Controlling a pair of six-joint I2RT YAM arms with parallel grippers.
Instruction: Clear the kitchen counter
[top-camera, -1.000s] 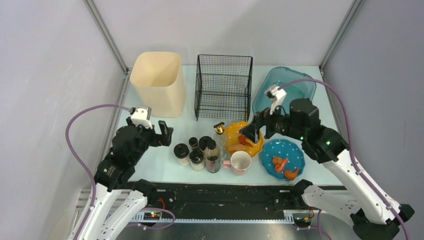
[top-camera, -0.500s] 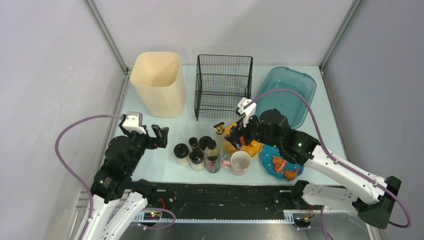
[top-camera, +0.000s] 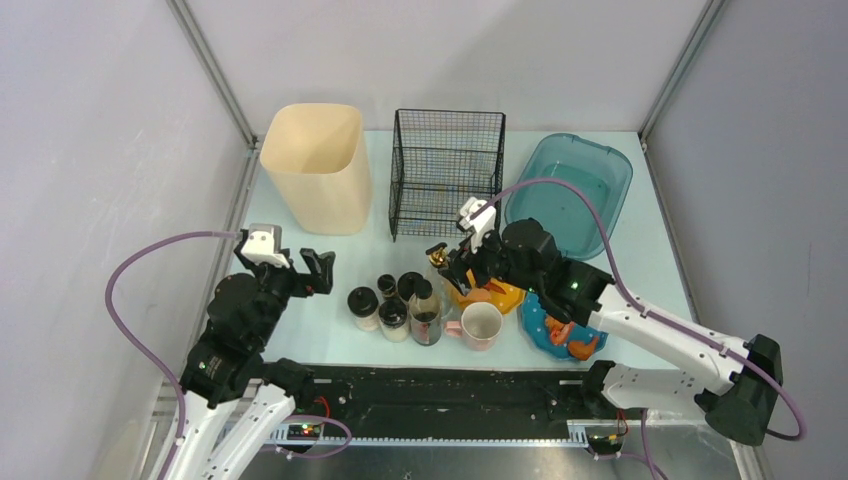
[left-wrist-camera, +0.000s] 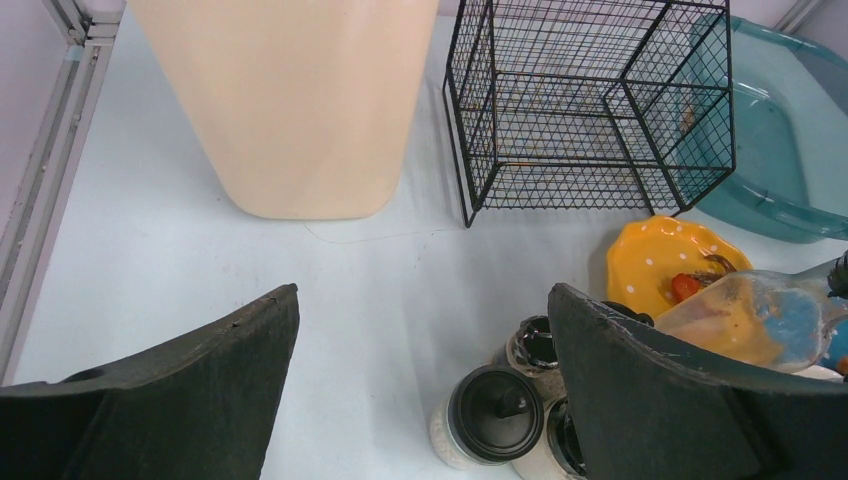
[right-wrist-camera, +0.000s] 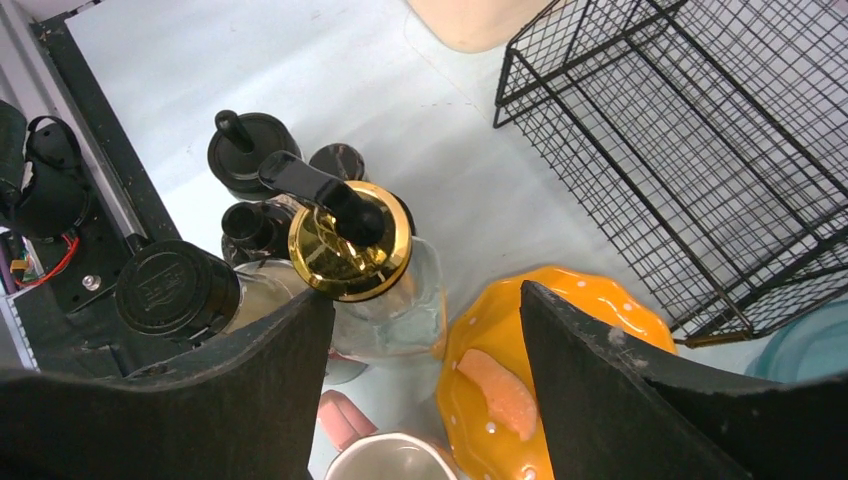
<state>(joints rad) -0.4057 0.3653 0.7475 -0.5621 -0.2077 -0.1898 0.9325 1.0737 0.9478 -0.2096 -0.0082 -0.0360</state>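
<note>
Your right pincer (right-wrist-camera: 428, 300): 2 matte black fingers spread either side of clear glass bottle (right-wrist-camera: 352, 262) with round gold cap, gap showing on 1 side. Your left pincer (left-wrist-camera: 422, 295): spread wide, nothing between, over bare desk (left-wrist-camera: 150, 260). Desk smooth, matte, pale mint; carries cream bin (left-wrist-camera: 290, 100), black wire basket (left-wrist-camera: 590, 110), yellow dotted plate (left-wrist-camera: 660, 255).

Matt counter (left-wrist-camera: 180, 270); blk wire basket (left-wrist-camera: 590, 110); glossy gold cap (right-wrist-camera: 345, 265).

The left arm (top-camera: 235, 320) and right arm (top-camera: 640, 325) have white lower links, black motor joints, looping purple cables (top-camera: 120, 270) and white wrist camera blocks (top-camera: 262, 243), while the left gripper (left-wrist-camera: 422, 292) and right gripper (right-wrist-camera: 425, 290) have broad matte-black wedge fingers (left-wrist-camera: 170, 400).
</note>
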